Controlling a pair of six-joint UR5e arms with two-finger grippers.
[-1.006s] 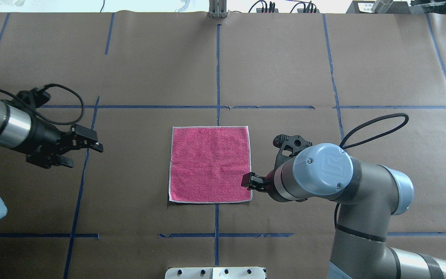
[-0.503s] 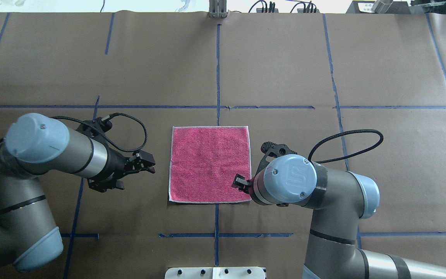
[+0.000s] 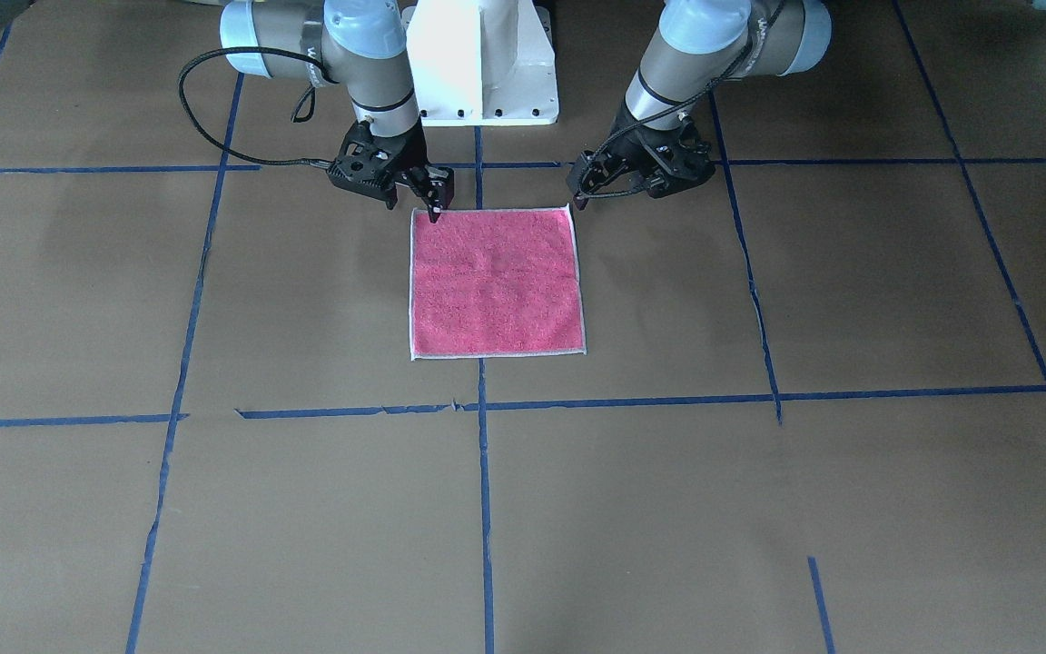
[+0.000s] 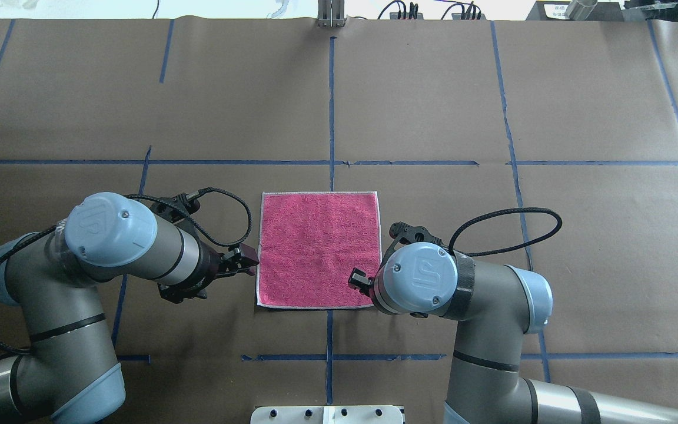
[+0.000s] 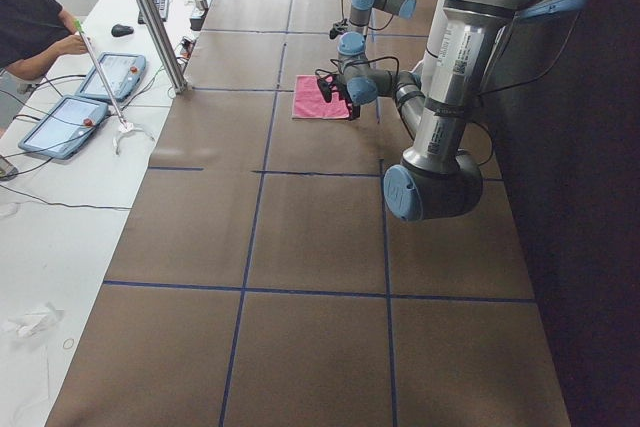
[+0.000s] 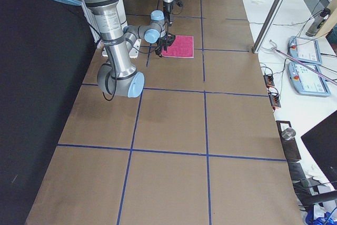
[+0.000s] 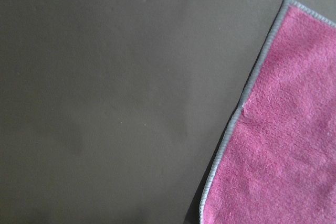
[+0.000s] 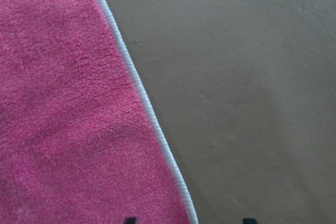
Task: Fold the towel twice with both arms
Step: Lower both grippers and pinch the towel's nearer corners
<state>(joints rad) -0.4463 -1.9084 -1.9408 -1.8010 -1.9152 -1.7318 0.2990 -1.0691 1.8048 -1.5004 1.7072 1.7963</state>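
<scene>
Pink towel (image 4: 318, 247) is lying flat mid-counter (image 4: 433, 88), left arm (image 4: 139, 250) has its jaws spread apart right beside the left edge, and right arm (image 4: 421, 277) has its jaws spread, straddling the right edge.

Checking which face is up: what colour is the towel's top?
Pink; the towel shows best overhead.

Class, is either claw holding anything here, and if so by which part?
Nothing. The towel lies flat; the right claw is open astride its edge, and the left claw is beside the opposite edge.
</scene>
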